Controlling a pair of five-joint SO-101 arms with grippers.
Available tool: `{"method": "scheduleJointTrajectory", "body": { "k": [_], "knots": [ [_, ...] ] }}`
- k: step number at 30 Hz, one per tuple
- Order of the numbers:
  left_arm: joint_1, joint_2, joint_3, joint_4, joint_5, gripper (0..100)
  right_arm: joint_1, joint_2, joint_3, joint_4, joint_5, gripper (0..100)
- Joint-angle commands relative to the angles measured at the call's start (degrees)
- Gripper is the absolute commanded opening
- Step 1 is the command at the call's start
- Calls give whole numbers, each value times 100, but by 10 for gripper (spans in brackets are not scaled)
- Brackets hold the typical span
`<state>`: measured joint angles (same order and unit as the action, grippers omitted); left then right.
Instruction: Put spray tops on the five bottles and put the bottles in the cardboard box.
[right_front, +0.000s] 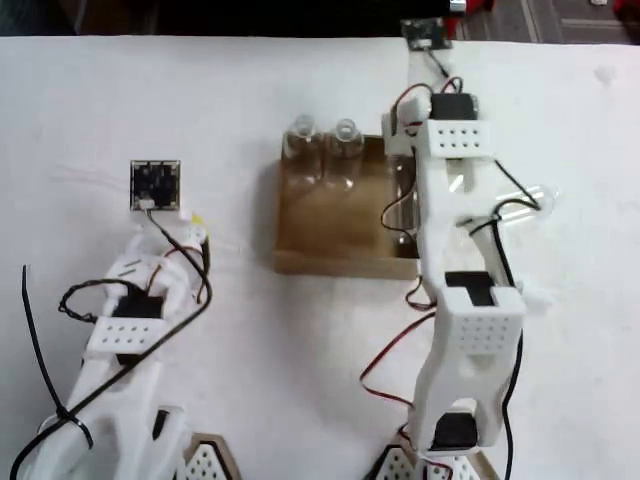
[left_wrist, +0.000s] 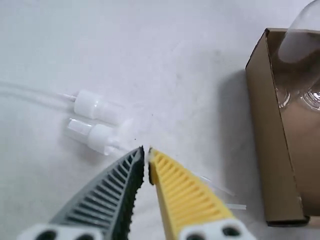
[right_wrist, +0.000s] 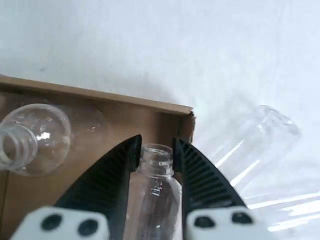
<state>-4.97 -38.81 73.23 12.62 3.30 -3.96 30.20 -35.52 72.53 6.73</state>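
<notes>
My right gripper (right_wrist: 156, 146) is shut on the neck of a clear open-topped bottle (right_wrist: 156, 192), held over the right end of the cardboard box (right_wrist: 100, 96). Another uncapped bottle (right_wrist: 34, 135) stands inside the box. From above, two clear bottles (right_front: 300, 150) (right_front: 343, 150) stand at the box's (right_front: 340, 235) far side, and the right gripper (right_front: 405, 212) hangs over its right end. My left gripper (left_wrist: 146, 151) is shut with nothing in it, its tips just short of two white spray tops (left_wrist: 95, 106) (left_wrist: 96, 136) lying on the table left of the box (left_wrist: 272, 150).
A clear bottle (right_wrist: 257, 137) lies on its side on the white table just right of the box, also visible from above (right_front: 525, 205). The left arm (right_front: 130, 330) sits at the near left of the table. Thin clear dip tubes (left_wrist: 222, 192) lie near the left gripper.
</notes>
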Motion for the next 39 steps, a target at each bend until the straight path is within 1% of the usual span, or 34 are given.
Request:
{"method": "scheduleJointTrajectory", "body": {
  "k": [1,5,7,9,12,15,17,22,24,28,34,36,39],
  "knots": [
    [40,-119,-53,-26,-62,24,303,-1147,-229,303,-62,16],
    [48,-119,-62,-26,-62,24,391,-2176,-141,629,-62,17],
    [48,-119,-70,-26,-62,24,365,-2686,141,673,-62,17],
    [48,-119,-70,-26,-62,24,347,-3213,589,558,-62,17],
    [48,-119,-70,-26,-62,24,347,-4040,1626,84,-79,17],
    [48,-119,-70,-26,-62,24,347,-5042,2963,-690,-105,17],
    [48,-119,-70,-26,-62,24,259,-5789,3956,-1411,-114,17],
    [48,-119,-70,-26,-62,24,-286,-7407,6488,-4163,-70,16],
    [48,-119,-53,-26,-62,24,-391,-7943,7253,-4927,-62,15],
    [31,-119,-44,-9,-62,24,-382,-8523,7947,-5587,-62,15],
    [40,-119,-44,-18,-62,24,-409,-8532,8492,-6369,-62,16],
    [40,-119,-44,-18,-62,24,-426,-8532,8756,-6870,-62,16],
    [48,-119,-44,-18,-62,24,-418,-8532,9310,-8057,-62,16]
  ]
}}
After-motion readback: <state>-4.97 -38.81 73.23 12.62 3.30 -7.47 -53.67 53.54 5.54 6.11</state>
